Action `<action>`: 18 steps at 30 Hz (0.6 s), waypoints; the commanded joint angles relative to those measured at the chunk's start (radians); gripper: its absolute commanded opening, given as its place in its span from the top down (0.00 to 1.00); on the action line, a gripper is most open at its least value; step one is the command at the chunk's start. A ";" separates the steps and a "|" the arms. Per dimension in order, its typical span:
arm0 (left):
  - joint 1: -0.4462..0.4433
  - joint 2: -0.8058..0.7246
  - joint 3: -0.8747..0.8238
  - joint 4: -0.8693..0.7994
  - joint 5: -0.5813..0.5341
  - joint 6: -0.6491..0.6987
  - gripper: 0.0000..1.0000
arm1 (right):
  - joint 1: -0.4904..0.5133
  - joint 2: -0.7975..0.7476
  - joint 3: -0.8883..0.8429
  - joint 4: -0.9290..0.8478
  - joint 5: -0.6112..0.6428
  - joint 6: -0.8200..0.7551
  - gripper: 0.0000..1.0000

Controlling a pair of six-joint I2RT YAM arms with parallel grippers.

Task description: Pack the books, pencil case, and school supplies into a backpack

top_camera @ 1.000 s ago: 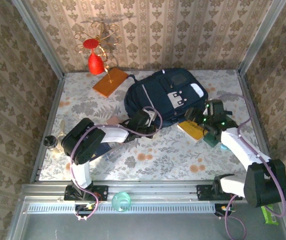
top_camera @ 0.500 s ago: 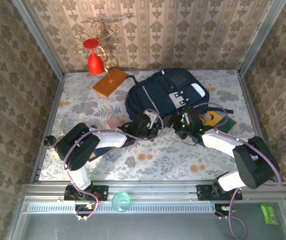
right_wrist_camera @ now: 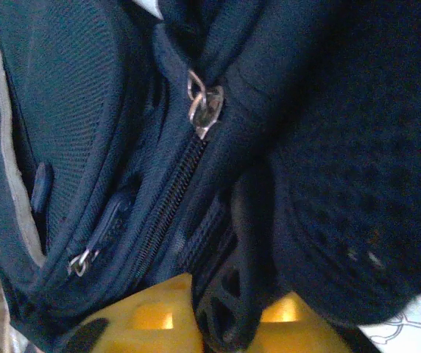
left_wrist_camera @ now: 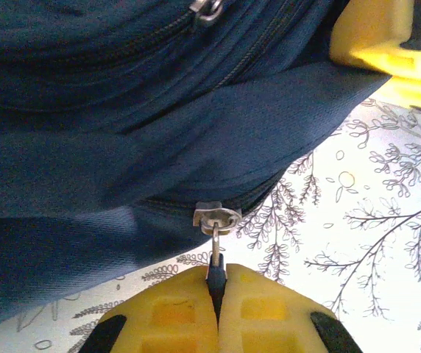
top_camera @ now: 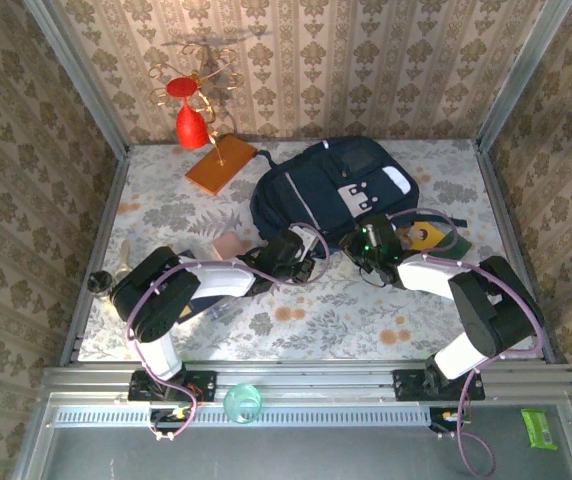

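Navy backpack [top_camera: 316,185] lies crosswise, right pincer [right_wrist_camera: 221,312] gripping it, left pincer [left_wrist_camera: 216,294] pinching zipper pull [left_wrist_camera: 216,248].

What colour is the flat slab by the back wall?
The flat slab is orange; clearest in top external view.

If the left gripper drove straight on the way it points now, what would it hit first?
The backpack. The left gripper, shut on the zipper pull, points at the slider and the navy fabric right behind it, with almost no gap showing.
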 commanded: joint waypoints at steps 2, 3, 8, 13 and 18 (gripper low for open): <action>0.025 -0.043 -0.013 -0.093 -0.072 0.085 1.00 | -0.033 -0.067 0.012 -0.034 0.074 -0.075 0.99; 0.036 -0.049 -0.013 -0.108 -0.080 0.092 1.00 | -0.036 -0.089 0.013 -0.058 0.076 -0.096 1.00; 0.089 -0.101 -0.034 -0.145 -0.086 0.112 1.00 | -0.074 -0.218 -0.008 -0.148 0.086 -0.171 1.00; 0.130 -0.158 -0.054 -0.180 -0.098 0.134 1.00 | -0.151 -0.252 0.020 -0.251 0.019 -0.289 1.00; 0.125 -0.172 -0.044 -0.195 -0.052 0.142 1.00 | -0.222 -0.193 0.120 -0.360 -0.079 -0.433 1.00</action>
